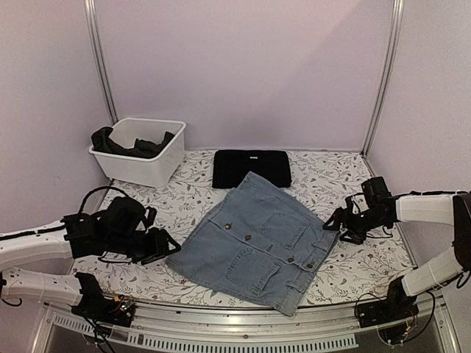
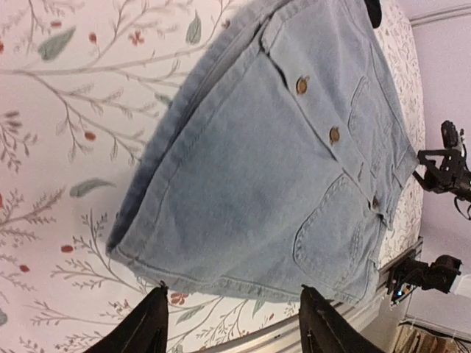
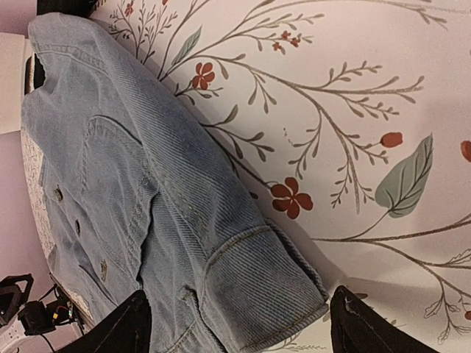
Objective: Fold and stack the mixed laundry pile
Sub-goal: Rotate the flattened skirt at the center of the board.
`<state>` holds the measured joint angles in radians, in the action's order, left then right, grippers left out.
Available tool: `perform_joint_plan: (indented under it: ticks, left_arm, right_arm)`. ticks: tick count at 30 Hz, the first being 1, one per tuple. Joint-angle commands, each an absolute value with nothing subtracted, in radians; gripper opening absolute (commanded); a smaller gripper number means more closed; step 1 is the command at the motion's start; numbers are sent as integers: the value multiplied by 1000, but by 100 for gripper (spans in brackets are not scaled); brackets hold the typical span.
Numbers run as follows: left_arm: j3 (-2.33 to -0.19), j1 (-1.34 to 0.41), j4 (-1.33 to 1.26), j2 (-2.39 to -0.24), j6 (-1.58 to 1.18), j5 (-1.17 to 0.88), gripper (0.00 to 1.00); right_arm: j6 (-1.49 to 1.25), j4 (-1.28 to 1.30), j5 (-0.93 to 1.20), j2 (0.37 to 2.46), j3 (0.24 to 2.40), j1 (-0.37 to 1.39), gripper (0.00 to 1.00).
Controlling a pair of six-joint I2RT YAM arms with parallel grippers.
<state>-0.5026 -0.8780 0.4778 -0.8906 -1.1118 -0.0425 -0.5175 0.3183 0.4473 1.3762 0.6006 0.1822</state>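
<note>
A light blue denim garment [image 1: 257, 243] with buttons and pockets lies flat mid-table. Behind it rests a folded black cloth [image 1: 252, 168]. More dark clothes [image 1: 125, 143] of the laundry pile sit in the bin. My left gripper [image 1: 171, 250] is at the denim's left corner and open. In the left wrist view its fingertips [image 2: 162, 290] stand just short of the denim [image 2: 280, 162] hem, with nothing between them. My right gripper [image 1: 333, 223] is open at the right corner. In the right wrist view that corner of the denim [image 3: 257, 279] lies between the spread jaws, ungripped.
A white plastic bin [image 1: 165, 160] stands at the back left on the floral tablecloth [image 1: 184, 195]. A metal rail [image 1: 243, 334] runs along the near edge. Upright frame posts [image 1: 99, 59] and pale walls close in the back and sides.
</note>
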Motion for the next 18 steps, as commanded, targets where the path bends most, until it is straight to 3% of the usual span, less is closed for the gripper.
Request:
perform_joint_plan:
  ticks: [1,6,7,9,11,14,18]
  left_arm:
    - [-674,-787,550,-1025,-950,120,61]
    - [-697,-660,388,-1142,-825,62,60]
    - [-695,-638,366,-1164,-805,51,58]
    - [-684,-614,338,-1204,-771,40,42]
    - [-662,-612,329,-1238,-752,25,35]
    - [-617,-620,307,-1271,-747,-57,35]
    - [-532,-670,228,-1280,-769,-159,44]
  right_arm:
    - [-540,258,490,1355,562,178,79]
    - [-534,212,499,1474,587,179,65]
    - [-531,198,497,1494,595,178,57]
    - [-533,183,483,1534,625,177,24]
    - [-527,183,457,1575,669,177,3]
    - [-498,199,433,1639,763,177,0]
    - [-429,224,398,1777,899,177,0]
